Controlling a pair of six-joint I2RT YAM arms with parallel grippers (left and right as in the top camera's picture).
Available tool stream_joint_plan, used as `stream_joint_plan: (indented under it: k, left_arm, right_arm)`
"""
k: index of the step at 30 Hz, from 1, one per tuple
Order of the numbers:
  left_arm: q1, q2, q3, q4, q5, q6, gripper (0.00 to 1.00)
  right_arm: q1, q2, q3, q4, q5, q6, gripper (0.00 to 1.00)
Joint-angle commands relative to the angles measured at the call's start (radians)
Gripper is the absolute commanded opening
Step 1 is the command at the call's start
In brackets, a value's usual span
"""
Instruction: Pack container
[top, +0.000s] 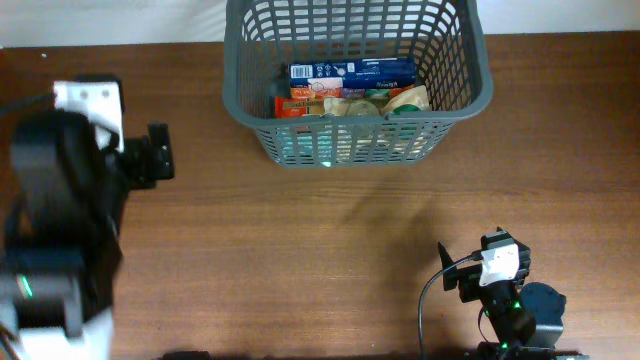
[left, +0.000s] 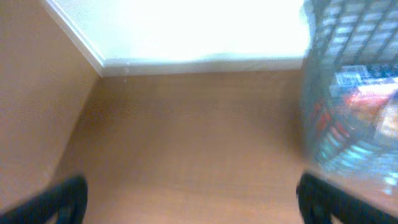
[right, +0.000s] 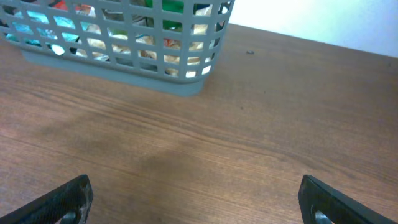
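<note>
The left gripper (left: 191, 200) is released: its two dark fingertips (left: 62, 198) sit at the bottom corners of the left wrist view, spread wide with only bare wood between them. That view is blurred. From overhead this gripper hovers near the left side of the table (top: 330, 260), pointing toward the basket (top: 350, 140) and well apart from it. The right gripper (right: 196, 200) is likewise released, its black fingertips (right: 65, 198) far apart over bare wood and grasping nothing. From overhead it sits near the front right corner of the table, on a small arm with a white part and a green light. Beyond both claws the brown wooden table stretches to the basket, which stands upright at the far middle edge, touching the tabletop and clear of either arm. It is dark grey plastic with slotted lattice walls and a thick rim. In the right wrist view its near wall fills the upper left, and in the left wrist view it is a smeared shape at the right edge. Inside lie a blue box (top: 352, 72) along the far side, an orange packet (top: 300, 106) at the near left and pale packets (top: 385, 100) with green markings beside it.
</note>
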Motion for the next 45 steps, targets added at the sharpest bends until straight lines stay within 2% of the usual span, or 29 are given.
stream_joint_plan:
  k: [1, 4, 7, 14, 17, 25, 32, 45]
  left_arm:
    - [0.002, -0.209, -0.318, 0.259, 0.222, -0.011, 0.99]
    - [0.002, -0.388, -0.573, 0.482, 0.310, -0.011, 0.99]
    - [0.002, -0.552, -0.798, 0.594, 0.317, -0.011, 0.99]
    - [0.002, -0.914, -1.201, 0.659, 0.332, -0.011, 0.99]
    - [0.002, -1.008, -1.297, 0.673, 0.350, -0.011, 0.99]
    - [0.002, -1.077, -1.434, 0.681, 0.354, -0.011, 0.99]
    - [0.034, -1.077, -1.471, 0.786, 0.358, -0.011, 0.99]
    - [0.035, -1.076, -1.471, 0.785, 0.357, -0.011, 0.99]
  right_arm:
    - [-0.006, -0.011, -0.007, 0.000, -0.013, 0.008, 0.99]
    - [-0.006, -0.011, -0.007, 0.000, -0.013, 0.008, 0.99]
    - [-0.006, -0.011, -0.007, 0.000, -0.013, 0.008, 0.99]
    - [-0.006, -0.011, -0.007, 0.000, -0.013, 0.008, 0.99]
    - [-0.006, -0.011, -0.007, 0.000, -0.013, 0.008, 0.99]
    - [-0.006, -0.011, -0.007, 0.000, -0.013, 0.008, 0.99]
    - [-0.006, -0.011, -0.007, 0.000, -0.013, 0.008, 0.99]
    - [-0.006, -0.011, -0.007, 0.000, -0.013, 0.008, 0.99]
